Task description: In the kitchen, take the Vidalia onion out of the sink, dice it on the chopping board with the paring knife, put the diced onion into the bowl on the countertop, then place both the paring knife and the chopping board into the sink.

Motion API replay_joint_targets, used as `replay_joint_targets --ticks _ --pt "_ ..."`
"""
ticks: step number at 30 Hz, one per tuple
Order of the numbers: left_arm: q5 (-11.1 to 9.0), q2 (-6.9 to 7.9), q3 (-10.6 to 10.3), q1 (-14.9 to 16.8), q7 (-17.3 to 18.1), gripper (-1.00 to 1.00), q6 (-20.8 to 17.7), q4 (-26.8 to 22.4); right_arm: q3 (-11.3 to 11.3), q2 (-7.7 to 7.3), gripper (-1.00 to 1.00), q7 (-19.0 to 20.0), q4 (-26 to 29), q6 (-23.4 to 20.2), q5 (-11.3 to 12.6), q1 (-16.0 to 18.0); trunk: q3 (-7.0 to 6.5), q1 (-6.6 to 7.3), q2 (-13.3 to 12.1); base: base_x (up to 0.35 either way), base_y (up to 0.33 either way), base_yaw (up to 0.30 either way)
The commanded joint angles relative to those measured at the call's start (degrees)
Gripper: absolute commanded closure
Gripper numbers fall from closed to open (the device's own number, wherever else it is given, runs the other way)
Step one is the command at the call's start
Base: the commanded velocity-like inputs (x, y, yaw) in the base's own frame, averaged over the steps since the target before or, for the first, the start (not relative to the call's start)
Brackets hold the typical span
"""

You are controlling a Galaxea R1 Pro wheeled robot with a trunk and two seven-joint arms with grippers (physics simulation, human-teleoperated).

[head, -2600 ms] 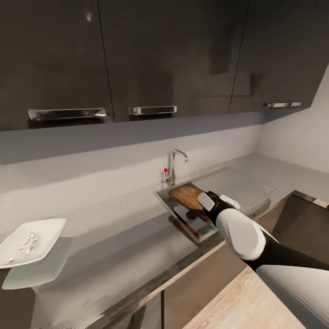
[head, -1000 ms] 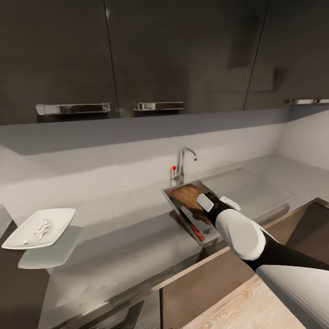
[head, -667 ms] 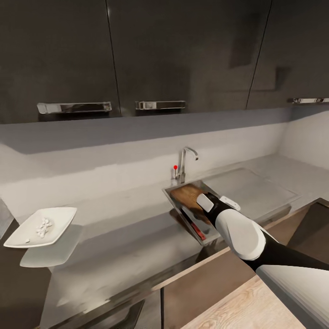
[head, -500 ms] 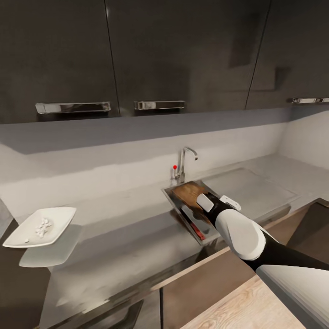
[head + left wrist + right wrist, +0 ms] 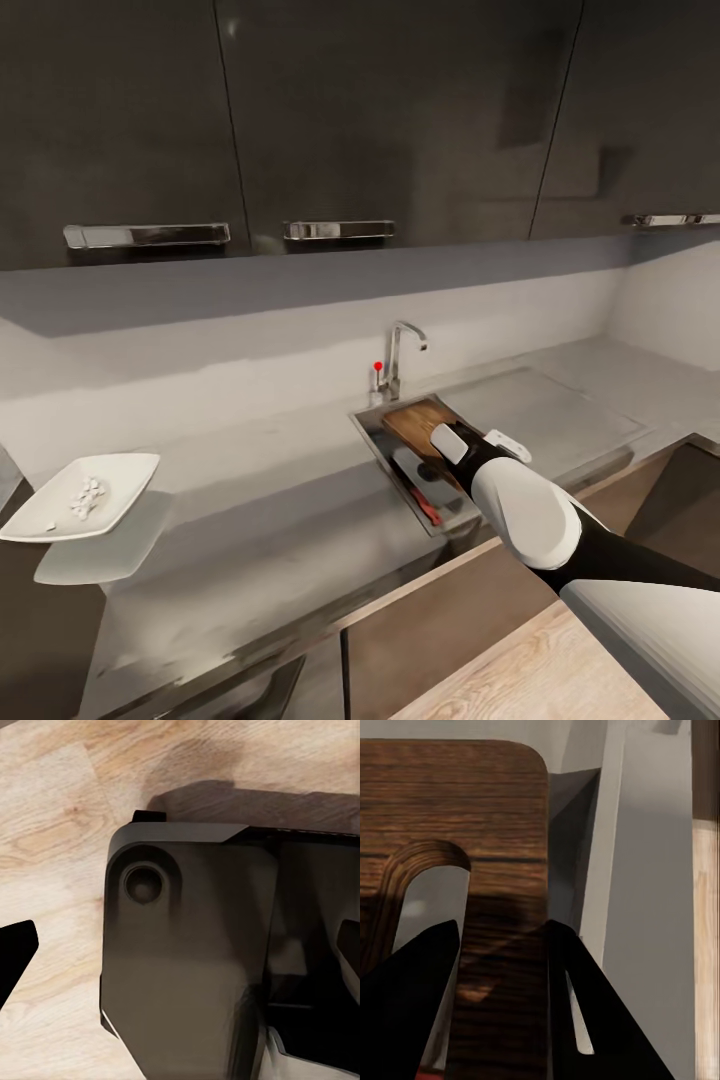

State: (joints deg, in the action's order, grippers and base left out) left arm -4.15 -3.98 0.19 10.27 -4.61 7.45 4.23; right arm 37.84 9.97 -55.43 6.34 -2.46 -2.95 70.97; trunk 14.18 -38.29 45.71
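My right pincer [image 5: 502, 967] is over the sink [image 5: 372, 437], its two dark fingers [image 5: 405, 997] either side of the edge strip of the board [image 5: 457, 817] beside the handle slot; they look closed on that strip, holding the board. In the head view the board [image 5: 420, 422] sits tilted inside the sink, its far end up near the back wall of the basin by the tap [image 5: 398, 352], its near end hidden behind my right wrist. The knife [image 5: 424, 506] lies on the sink floor toward the front edge, red handle nearest me, just beside the board; I cannot tell whether they touch. The drainboard wing runs off to the right of the basin.

The bowl [image 5: 78, 497] stands on the counter [image 5: 270, 520] well to the left of the sink, toward the left end, with the diced onion [image 5: 84, 494] as a small heap of white bits inside it.

My left pincer [image 5: 180, 945] points down at the wood floor [image 5: 52, 825] and a dark part of the robot's body [image 5: 187, 967]. One dark fingertip shows at each side of that view, set well apart, with nothing between them.
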Motion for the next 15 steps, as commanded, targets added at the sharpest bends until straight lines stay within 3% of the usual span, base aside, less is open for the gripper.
replay_joint_targets --ticks 1,8,15 --pt "-0.4 -0.04 0.0 0.1 -0.1 -1.0 0.5 0.3 0.2 0.03 1.0 -0.3 0.1 -0.3 -0.3 0.0 0.08 -0.01 0.1 0.0 0.0 0.0" --pt "-0.4 0.08 0.0 0.1 0.0 -1.0 0.5 0.3 0.2 0.03 1.0 -0.5 0.0 -0.3 -0.3 0.0 0.08 -0.01 0.1 0.023 0.0 0.0" --pt "-0.5 0.16 0.1 0.1 0.0 -1.0 0.5 0.3 0.2 0.03 1.0 -0.5 0.0 -0.3 -0.3 0.0 0.08 -0.01 0.1 0.199 0.0 0.0"
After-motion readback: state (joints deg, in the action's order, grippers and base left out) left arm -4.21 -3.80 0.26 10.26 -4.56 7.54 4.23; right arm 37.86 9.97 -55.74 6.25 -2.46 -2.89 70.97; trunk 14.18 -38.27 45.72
